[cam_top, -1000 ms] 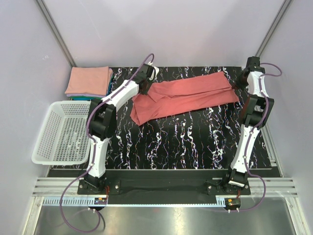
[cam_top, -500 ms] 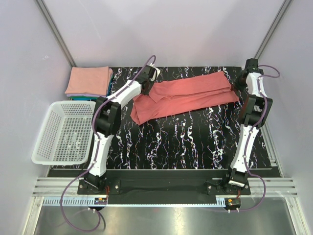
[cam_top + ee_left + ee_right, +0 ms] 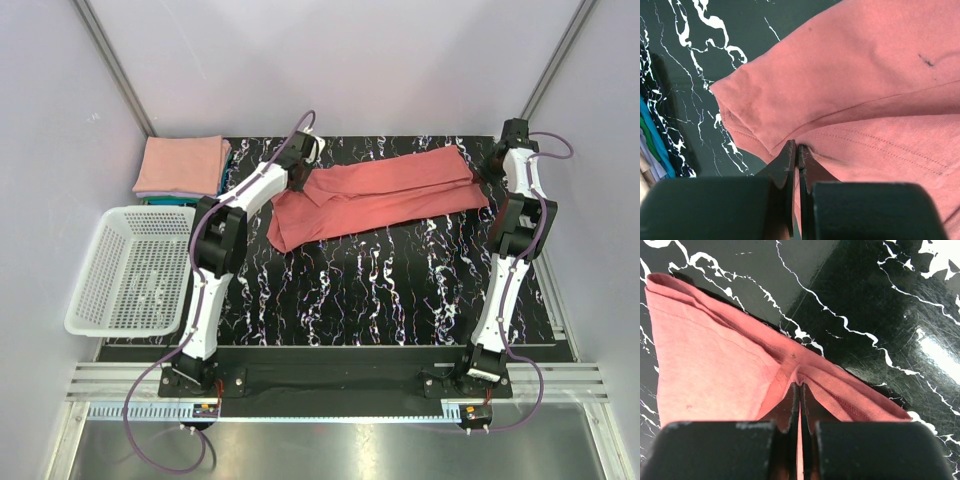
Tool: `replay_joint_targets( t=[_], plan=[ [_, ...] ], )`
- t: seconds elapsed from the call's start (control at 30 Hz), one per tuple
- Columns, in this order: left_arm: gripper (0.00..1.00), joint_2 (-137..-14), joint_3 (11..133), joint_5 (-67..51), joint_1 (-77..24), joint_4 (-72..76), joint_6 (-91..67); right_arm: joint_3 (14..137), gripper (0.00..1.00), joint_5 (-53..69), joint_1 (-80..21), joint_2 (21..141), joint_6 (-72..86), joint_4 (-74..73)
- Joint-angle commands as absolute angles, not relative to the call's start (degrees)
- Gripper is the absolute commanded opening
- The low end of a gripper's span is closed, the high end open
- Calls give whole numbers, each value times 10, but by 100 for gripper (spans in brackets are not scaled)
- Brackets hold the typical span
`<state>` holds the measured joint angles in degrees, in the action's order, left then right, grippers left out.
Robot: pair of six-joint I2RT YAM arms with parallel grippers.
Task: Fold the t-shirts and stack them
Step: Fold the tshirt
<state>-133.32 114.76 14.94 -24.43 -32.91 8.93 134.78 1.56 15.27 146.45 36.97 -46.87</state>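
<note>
A coral-red t-shirt [image 3: 385,195] lies folded lengthwise into a long band across the back of the black marbled table [image 3: 380,290]. My left gripper [image 3: 300,178] is shut on the shirt's left end, pinching cloth [image 3: 850,100] between its fingertips [image 3: 790,152] near a sleeve. At the shirt's right end my right gripper [image 3: 490,172] is shut on a bunched fold of the hem [image 3: 715,365]. A stack of folded t-shirts [image 3: 183,166], salmon pink on top with teal under it, sits at the back left corner.
A white plastic mesh basket [image 3: 135,272] stands off the table's left edge, beside the left arm. White walls close in the back and both sides. Edges of the folded stack [image 3: 652,145] show at the left of the left wrist view.
The left arm has drawn slightly back and left with the shirt's end; the right gripper shifted a little toward the back. The shirt lies almost as before.
</note>
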Motion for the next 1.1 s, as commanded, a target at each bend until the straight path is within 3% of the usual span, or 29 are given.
replay_joint_targets(
  t=[0.0, 0.13, 0.2, 0.23, 0.37, 0.43, 0.47, 0.5, 0.53, 0.67, 0.8, 0.93, 1.07],
  plan=[
    [0, -1338, 1183, 140, -233, -304, 82, 1372, 0, 4, 151, 1463, 380, -442],
    [0, -1345, 1187, 143, -233, -305, 79, 1367, 3, 22, 151, 1465, 388, -425],
    [8, -1346, 1186, 143, -232, -303, 80, 1366, 9, 24, 151, 1467, 391, -419],
    [13, -1346, 1187, 143, -232, -302, 80, 1367, 20, 26, 151, 1467, 391, -416],
    [22, -1338, 1188, 150, -231, -307, 76, 1343, 35, 46, 150, 1447, 379, -384],
    [33, -1324, 1192, 153, -231, -311, 72, 1317, 40, 53, 149, 1421, 372, -371],
    [36, -1318, 1194, 152, -231, -312, 68, 1313, 45, 54, 149, 1413, 368, -375],
    [41, -1304, 1198, 152, -231, -315, 62, 1311, 58, 48, 149, 1402, 358, -384],
    [49, -1297, 1201, 148, -231, -319, 39, 1310, 60, 44, 149, 1396, 354, -408],
    [56, -1257, 1192, 122, -236, -335, 3, 1254, 60, 25, 150, 1351, 352, -434],
    [55, -1199, 1138, 88, -240, -360, -25, 1183, 53, 30, 150, 1304, 343, -413],
    [54, -1146, 1069, 34, -246, -388, -69, 1209, 33, 52, 150, 1324, 352, -403],
    [53, -1093, 965, -10, -256, -403, -98, 1253, 33, 66, 149, 1368, 361, -417]
  ],
)
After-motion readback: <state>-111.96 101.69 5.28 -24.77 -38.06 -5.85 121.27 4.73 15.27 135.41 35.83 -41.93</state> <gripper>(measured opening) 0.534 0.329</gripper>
